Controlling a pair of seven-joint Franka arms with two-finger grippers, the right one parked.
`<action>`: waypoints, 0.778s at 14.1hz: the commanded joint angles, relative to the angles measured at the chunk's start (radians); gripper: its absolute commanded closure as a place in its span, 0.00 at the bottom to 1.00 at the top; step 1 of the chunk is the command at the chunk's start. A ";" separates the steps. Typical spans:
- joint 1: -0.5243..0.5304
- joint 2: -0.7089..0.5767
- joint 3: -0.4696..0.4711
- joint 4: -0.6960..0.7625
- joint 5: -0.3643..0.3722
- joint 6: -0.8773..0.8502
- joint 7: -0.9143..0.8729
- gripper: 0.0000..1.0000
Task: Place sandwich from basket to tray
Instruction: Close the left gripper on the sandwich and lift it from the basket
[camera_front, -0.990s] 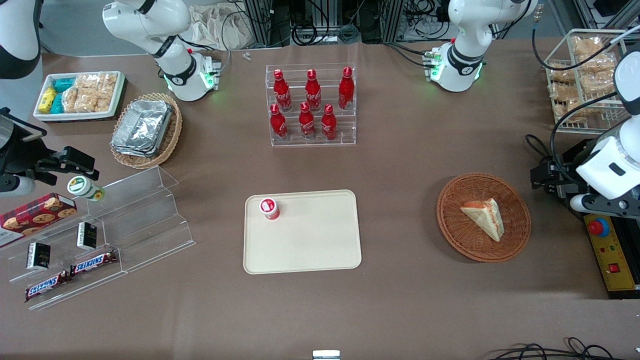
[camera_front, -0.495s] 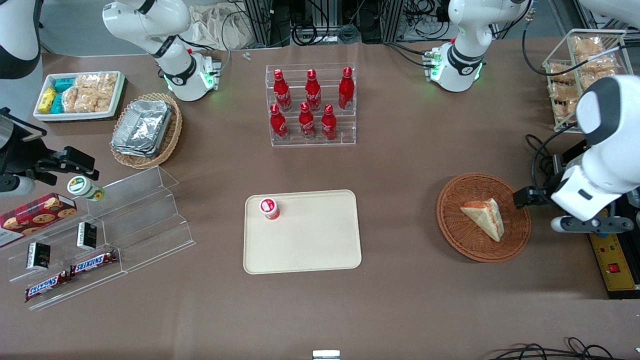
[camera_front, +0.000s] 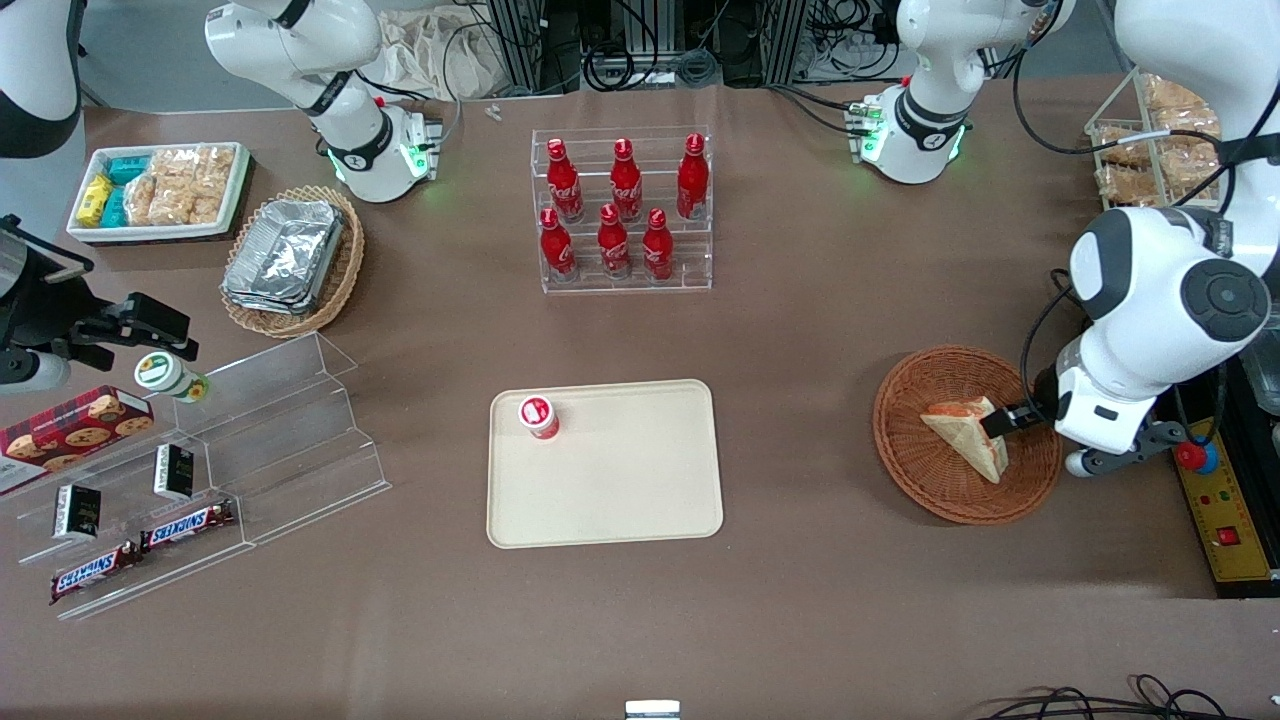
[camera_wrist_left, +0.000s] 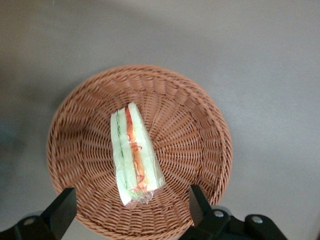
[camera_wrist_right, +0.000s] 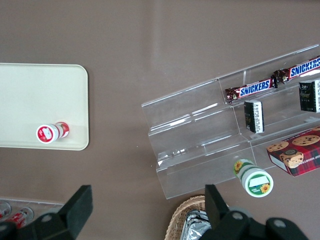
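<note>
The sandwich (camera_front: 962, 436), a wrapped triangular wedge with red-orange and green filling, lies in the round reddish-brown wicker basket (camera_front: 905, 455). My left gripper (camera_front: 1003, 420) hangs well above the basket, over the sandwich's edge toward the working arm's end of the table. In the left wrist view the sandwich (camera_wrist_left: 134, 155) lies along the middle of the basket (camera_wrist_left: 215, 135). The gripper (camera_wrist_left: 131, 212) is open, and its black fingers (camera_wrist_left: 199, 202) stand wide apart well above the sandwich without touching it. The cream tray (camera_front: 620, 480) lies flat mid-table, toward the parked arm from the basket.
A small red-lidded bottle (camera_front: 538, 417) stands on a tray corner. A rack of red cola bottles (camera_front: 625, 215) is farther from the camera. A wire rack of bagged snacks (camera_front: 1150, 150) and a yellow control box (camera_front: 1225, 510) sit beside the working arm.
The left arm has swung in from the table's end toward the basket. Its gripper went from outside the rim to above the sandwich. The sandwich has not moved.
</note>
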 joint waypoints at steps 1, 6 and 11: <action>0.008 0.027 -0.006 -0.037 0.003 0.050 -0.127 0.00; 0.010 0.069 -0.006 -0.096 0.008 0.142 -0.275 0.00; 0.021 0.092 -0.005 -0.175 0.008 0.257 -0.292 0.00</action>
